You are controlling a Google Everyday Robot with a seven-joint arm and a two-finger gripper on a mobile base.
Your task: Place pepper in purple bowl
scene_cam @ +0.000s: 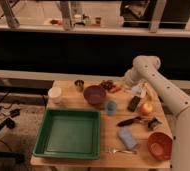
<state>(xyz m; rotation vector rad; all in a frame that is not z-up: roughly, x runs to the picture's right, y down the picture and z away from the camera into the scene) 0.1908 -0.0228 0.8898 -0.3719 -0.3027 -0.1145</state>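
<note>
1. The pepper (116,89) is near the far edge of the wooden table (105,127), just right of the purple bowl (94,94) and beside a dark berry cluster (107,84); its long axis runs roughly left-right, slightly tilted (which end is the tip cannot be told).
2. The gripper (124,87) sits right at the pepper; whether it pinches the pepper is unclear.
3. The table also holds a green tray (68,134) and an orange-red bowl (159,145).
4. Behind stands a dark counter wall.
</note>
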